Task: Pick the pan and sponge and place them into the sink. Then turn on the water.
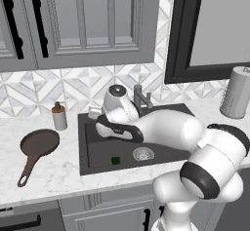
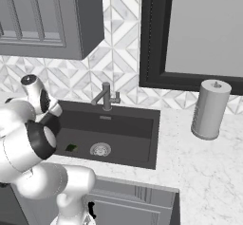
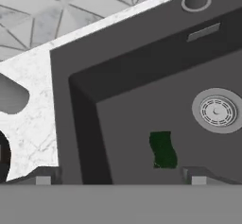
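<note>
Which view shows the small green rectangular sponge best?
Hand view: the small green rectangular sponge lies large and unobstructed on the floor of the dark-grey sink, left of the round metal drain. Both base views show it as a tiny speck.

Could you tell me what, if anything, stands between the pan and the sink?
Nothing visible does. The pan lies on the counter left of the sink, with bare counter between; the soap bottle stands further back.

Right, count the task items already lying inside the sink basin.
1: the sponge lies on the sink floor beside the drain. The pan sits on the counter, left of the basin. Nothing else shows inside; the arm hides part.
</note>
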You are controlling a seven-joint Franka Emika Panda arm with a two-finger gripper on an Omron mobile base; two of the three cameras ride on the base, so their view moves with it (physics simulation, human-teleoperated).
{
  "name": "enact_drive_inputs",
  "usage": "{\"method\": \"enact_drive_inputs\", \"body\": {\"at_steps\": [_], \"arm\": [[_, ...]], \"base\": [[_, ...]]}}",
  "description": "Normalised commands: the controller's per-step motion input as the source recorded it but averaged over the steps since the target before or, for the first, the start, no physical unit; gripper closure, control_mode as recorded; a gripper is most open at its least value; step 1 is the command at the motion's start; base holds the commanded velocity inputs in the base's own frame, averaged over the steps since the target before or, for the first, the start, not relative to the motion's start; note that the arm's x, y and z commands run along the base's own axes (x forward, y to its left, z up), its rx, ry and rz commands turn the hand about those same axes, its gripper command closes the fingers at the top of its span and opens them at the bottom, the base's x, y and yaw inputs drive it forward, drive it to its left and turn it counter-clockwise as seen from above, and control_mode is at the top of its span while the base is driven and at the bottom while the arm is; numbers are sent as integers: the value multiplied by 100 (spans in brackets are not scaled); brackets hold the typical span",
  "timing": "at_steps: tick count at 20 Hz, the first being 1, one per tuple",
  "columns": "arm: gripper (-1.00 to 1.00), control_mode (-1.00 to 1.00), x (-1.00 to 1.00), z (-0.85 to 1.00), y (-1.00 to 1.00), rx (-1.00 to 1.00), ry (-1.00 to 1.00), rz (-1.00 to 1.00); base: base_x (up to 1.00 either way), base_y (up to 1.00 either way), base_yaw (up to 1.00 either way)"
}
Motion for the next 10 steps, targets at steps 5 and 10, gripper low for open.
{"method": "enact_drive_inputs", "body": {"at_steps": [5, 10], "arm": [[-100, -100, -5, 38, 46, 12, 5, 4], [-100, -100, 0, 4, 70, 9, 21, 17]], "base": [[0, 0, 0], [0, 0, 0]]}}
